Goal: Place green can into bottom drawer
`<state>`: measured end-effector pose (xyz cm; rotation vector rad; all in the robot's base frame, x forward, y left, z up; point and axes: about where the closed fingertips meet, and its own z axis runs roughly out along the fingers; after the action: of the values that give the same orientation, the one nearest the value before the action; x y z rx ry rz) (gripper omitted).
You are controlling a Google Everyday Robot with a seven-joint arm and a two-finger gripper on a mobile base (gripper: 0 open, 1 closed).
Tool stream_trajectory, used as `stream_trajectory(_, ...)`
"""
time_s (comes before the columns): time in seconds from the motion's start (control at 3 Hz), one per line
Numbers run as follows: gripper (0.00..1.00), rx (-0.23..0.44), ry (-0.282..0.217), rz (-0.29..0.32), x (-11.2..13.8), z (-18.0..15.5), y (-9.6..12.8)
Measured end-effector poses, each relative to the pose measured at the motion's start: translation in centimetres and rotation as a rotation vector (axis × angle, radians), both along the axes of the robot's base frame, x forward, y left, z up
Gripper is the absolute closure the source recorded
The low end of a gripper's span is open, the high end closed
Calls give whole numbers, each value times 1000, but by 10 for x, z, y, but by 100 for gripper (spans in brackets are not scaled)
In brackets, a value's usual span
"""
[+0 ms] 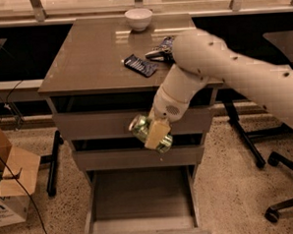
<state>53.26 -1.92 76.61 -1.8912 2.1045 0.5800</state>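
Note:
My gripper (pixel 155 135) is shut on the green can (pixel 143 130), which lies tilted on its side between the cream fingers (pixel 157 133). I hold it in the air in front of the upper two drawer fronts, above the bottom drawer (pixel 141 200). The bottom drawer is pulled out and its shallow tray shows nothing inside. My white arm reaches in from the right across the cabinet's front right corner.
On the cabinet top (pixel 84 58) stand a white bowl (pixel 138 18) at the back, a dark blue packet (pixel 140 65) and another packet (pixel 162 50) near my arm. A cardboard box (pixel 10 190) sits on the floor at left. Chair legs (pixel 283 180) stand at right.

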Motion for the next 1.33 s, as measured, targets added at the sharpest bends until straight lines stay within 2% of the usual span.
stream_trajectory(0.33, 100, 24, 36, -70, 3, -50, -10)
stream_trajectory(0.67, 100, 125, 71, -171, 8, -94, -16)
stream_trajectory(1.0, 100, 116, 71, -181, 11, -103, -15)
stream_trajectory(1.33, 100, 57, 118, -180, 6, -119, -8)
